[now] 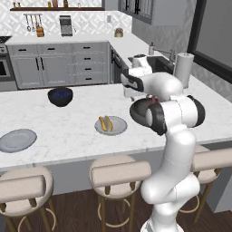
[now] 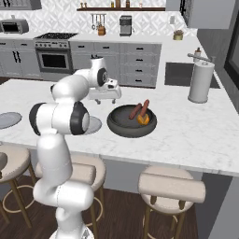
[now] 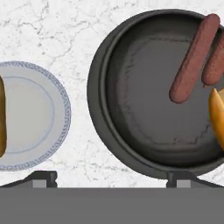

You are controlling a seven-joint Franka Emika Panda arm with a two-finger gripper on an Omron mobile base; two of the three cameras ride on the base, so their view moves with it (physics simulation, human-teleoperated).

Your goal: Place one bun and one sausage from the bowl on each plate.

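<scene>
While the gripper [image 3: 111, 178] hangs with its jaws spread wide and holding nothing, its two dark fingertips [image 3: 41, 178] stand far apart above the white marble counter [image 1: 68, 131], one by the plate and one at the bowl's rim. In the hand view the wide dark bowl [image 3: 127, 109] sits at about 3 o'clock, just beside but apart from a light-grey plate [image 3: 39, 118] at 9 o'clock. Inside the bowl two red-brown sausages [image 3: 192, 59] lie side by side near 1 o'clock, and a golden bun [image 3: 217, 116] lies at 3 o'clock, cut by the frame edge. Another bun [image 3: 2, 116] rests on that plate at its 9 o'clock edge. From the left base view, the plate [image 1: 111, 125] carries a bun [image 1: 105, 123], a second plate [image 1: 17, 140] lies bare at 9 o'clock, and a small blue-black bowl [image 1: 60, 96] stands at 11 o'clock. A paper-towel roll [image 2: 201, 81] stands at 2 o'clock in the right base view. Grey cabinets [image 1: 54, 63], an oven [image 2: 54, 58] and a wall shelf [image 2: 121, 8] line the back; padded stools [image 2: 170, 186] front the counter.
</scene>
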